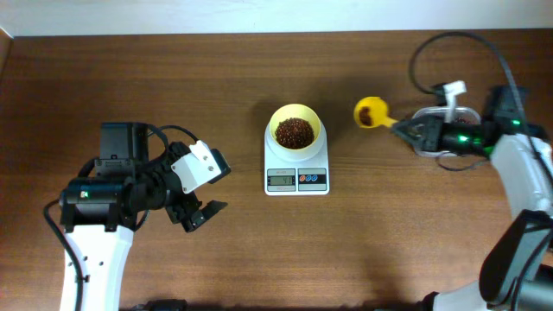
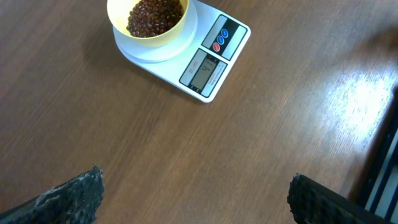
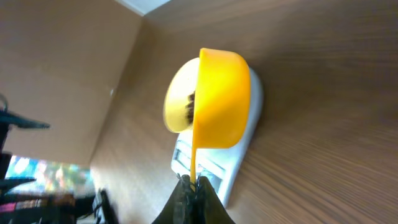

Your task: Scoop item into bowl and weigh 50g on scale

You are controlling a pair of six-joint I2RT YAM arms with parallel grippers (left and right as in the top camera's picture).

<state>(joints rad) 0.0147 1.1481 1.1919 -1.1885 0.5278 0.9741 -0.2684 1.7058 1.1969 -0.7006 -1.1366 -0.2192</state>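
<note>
Overhead: a small round pale-yellow plastic bowl (image 1: 313, 121), filled with tiny dark red-brown beans (image 1: 294, 132), sits on the white square digital scale (image 1: 296, 180); the left gripper (image 1: 210, 188) rests spread wide and empty to the scale's left.
Left wrist: its fingers (image 2: 74, 196) stand far apart over brown wooden table (image 2: 186, 155).
Right wrist: the right gripper (image 3: 191, 184) is pinched tight on the thin handle of a yellow plastic scoop (image 3: 221, 99), right of the scale.

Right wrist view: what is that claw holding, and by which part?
The right claw grips the yellow scoop by the far end of its thin handle. The left claw is open and holds nothing.
</note>
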